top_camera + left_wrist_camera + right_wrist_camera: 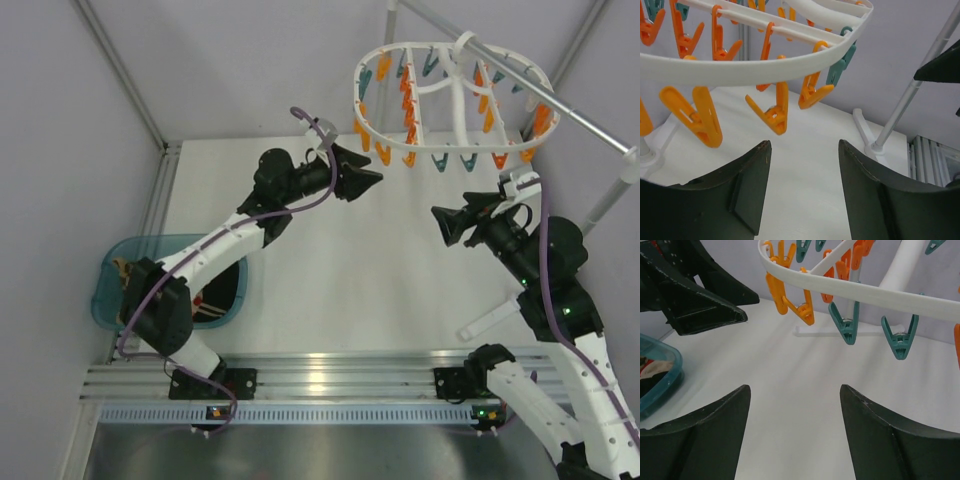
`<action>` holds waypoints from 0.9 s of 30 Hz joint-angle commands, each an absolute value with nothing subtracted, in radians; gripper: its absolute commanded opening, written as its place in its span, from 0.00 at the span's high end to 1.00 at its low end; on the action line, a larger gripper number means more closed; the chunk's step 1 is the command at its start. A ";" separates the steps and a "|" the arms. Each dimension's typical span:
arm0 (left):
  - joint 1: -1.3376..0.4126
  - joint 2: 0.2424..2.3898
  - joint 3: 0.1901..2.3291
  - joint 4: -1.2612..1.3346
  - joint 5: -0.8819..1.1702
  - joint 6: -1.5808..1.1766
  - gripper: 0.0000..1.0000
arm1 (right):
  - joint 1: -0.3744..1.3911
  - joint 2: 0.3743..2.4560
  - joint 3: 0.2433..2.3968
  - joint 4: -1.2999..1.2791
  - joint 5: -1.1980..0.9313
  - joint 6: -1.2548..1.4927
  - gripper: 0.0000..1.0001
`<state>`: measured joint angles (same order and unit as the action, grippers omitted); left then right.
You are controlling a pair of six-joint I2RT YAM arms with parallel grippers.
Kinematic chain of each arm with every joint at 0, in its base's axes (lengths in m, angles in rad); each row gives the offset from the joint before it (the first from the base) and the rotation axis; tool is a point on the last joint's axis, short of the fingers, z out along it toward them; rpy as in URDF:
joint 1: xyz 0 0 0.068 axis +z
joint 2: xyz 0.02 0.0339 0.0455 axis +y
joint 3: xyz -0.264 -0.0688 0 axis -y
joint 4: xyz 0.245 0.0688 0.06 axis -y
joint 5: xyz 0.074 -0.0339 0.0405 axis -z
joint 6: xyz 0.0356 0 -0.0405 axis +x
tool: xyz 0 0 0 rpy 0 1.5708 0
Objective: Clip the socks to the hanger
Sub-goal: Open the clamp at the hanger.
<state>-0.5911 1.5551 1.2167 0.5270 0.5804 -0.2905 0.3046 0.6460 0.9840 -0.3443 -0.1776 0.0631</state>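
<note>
The left end effector [365,183] is raised above the white surface [330,270], just beside the near-left rim of the hanger [356,95]; its fingers stand well apart and hold nothing; in its own wrist view an orange clip [771,112] hangs just beyond the gap. The right end effector [440,227] is also in the air, below the hanger's near side and pointing to the left; it is open too, with only bare surface between the fingers. The hanger hangs on a grey rod [560,100] at the far right. The socks [125,268] (brownish, black, red and pale bits of fabric are visible) lie in the teal bin [105,290] at the near left, well apart from both end effectors.
</note>
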 commanded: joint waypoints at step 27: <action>-0.617 1.557 1.108 0.908 0.357 -0.319 0.35 | 0.235 0.713 1.197 -0.502 -0.258 -0.038 0.27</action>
